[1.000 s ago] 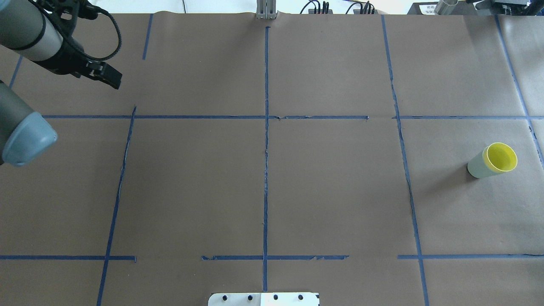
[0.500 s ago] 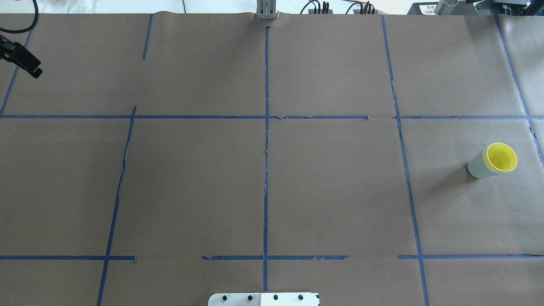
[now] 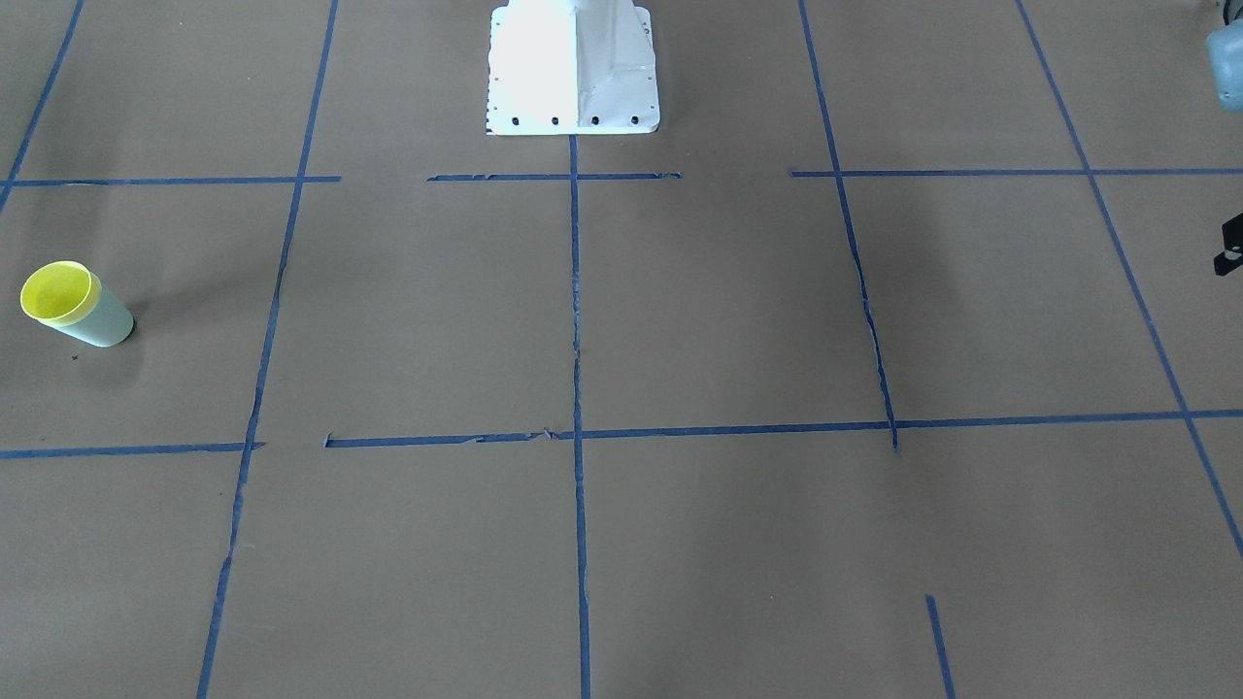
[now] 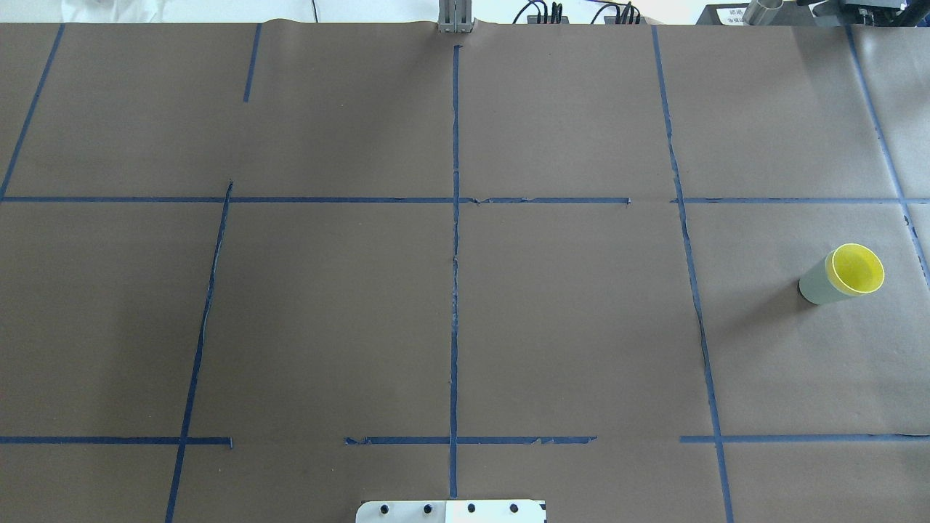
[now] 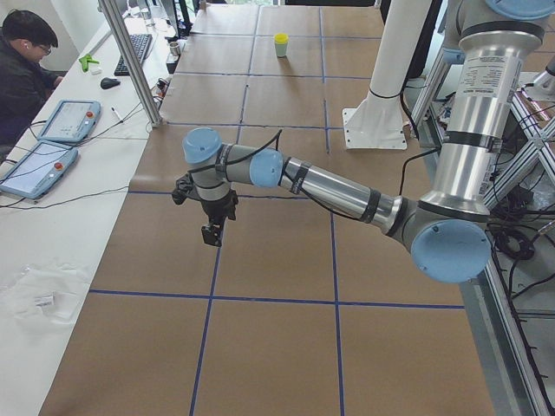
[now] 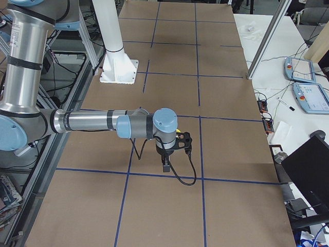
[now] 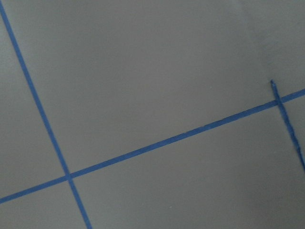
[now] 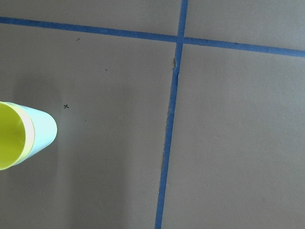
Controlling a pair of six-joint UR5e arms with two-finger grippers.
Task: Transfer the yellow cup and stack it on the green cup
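**A:** Where is the yellow cup [image 4: 857, 269]?

**B:** It sits nested inside the green cup [image 4: 815, 288], with only its bright rim and inner wall showing above the green wall. The pair stands upright on the worktop [image 4: 327, 305] at the robot's right-hand end. It is in a square marked off by blue tape [image 4: 455, 290], well apart from the white base [image 3: 573, 63].

**A:** Is anything holding the pair?

**B:** No. In the overhead and front views the cups stand alone, with their shadow on the brown paper beside them. The right wrist view catches them at its left edge.

**A:** And the arms?

**B:** The left arm [image 5: 329, 186] reaches out over the left part of the worktop. The left jaws point down, well above a tape line. The right arm [image 6: 87, 122] is stretched out the same way on its side, and the right jaws hang well above the paper near a tape crossing.

**A:** Are the jaws open or closed?

**B:** I cannot tell for either. The right jaws show only in a side view. The left jaws show there and as a dark sliver at the front view's edge.
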